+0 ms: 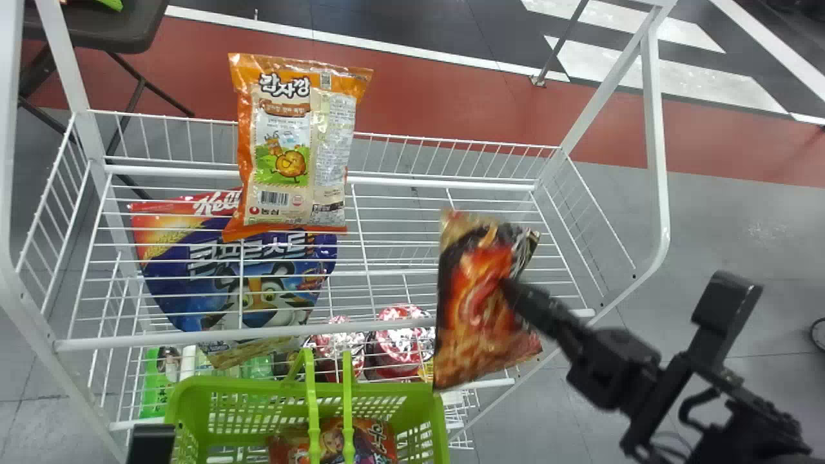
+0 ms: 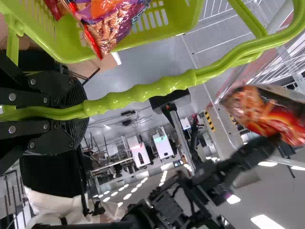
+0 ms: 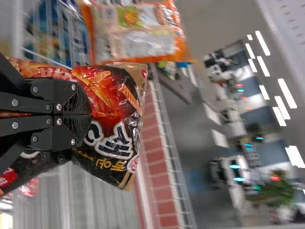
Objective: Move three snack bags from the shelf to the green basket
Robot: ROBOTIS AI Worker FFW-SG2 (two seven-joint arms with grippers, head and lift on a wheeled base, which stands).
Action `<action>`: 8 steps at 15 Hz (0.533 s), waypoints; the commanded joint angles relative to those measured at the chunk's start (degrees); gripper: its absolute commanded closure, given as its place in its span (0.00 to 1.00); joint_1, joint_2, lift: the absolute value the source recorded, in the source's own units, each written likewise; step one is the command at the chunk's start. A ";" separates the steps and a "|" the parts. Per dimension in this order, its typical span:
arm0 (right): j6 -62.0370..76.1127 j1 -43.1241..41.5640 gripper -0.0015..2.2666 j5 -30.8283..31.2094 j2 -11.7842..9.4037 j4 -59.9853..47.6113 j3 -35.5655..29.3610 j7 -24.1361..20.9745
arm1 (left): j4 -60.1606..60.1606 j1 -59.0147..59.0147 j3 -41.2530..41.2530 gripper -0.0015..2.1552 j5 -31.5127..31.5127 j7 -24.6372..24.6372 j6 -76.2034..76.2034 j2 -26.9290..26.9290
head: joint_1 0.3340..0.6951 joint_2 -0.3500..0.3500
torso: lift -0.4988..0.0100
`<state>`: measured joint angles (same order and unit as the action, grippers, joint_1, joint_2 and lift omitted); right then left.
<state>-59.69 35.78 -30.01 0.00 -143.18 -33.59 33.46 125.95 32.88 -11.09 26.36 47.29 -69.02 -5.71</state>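
My right gripper (image 1: 515, 293) is shut on a red-and-black snack bag (image 1: 474, 309), held up at the right front of the white wire shelf (image 1: 399, 183). From the right wrist view, the gripper (image 3: 76, 114) pinches the middle of that bag (image 3: 112, 90). The green basket (image 1: 225, 385) stands in front of the shelf with a purple-and-orange bag (image 1: 370, 441) inside. Part of my left gripper's arm (image 1: 151, 444) shows at the bottom left; in the left wrist view the left gripper (image 2: 81, 113) is shut on the basket handle (image 2: 143, 92). An orange snack bag (image 1: 300, 148) stands upright at the shelf's back left.
A blue-and-red cereal bag (image 1: 258, 277) lies left of centre at the shelf, with red-lidded cups (image 1: 396, 341) and green bottles (image 1: 155, 386) lower down. White shelf posts (image 1: 654, 129) rise at both sides. A dark chair (image 1: 103, 29) stands behind at the left.
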 commanded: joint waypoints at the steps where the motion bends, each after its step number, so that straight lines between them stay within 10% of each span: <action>1: -12.34 1.31 0.99 -2.42 0.05 -0.26 -1.30 2.14 | 0.00 -0.10 -0.07 0.82 -0.08 0.00 0.16 0.00 | 1.00 0.00 | 0.89; 8: -26.23 2.80 0.99 -5.32 0.05 3.43 -0.51 5.22 | 0.35 -0.10 -0.16 0.82 0.01 0.00 -0.02 0.00 | 1.00 0.00 | 0.89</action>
<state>-82.48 38.55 -35.10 0.00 -140.87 -34.63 38.32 126.26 32.78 -11.25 26.34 47.24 -69.00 -5.71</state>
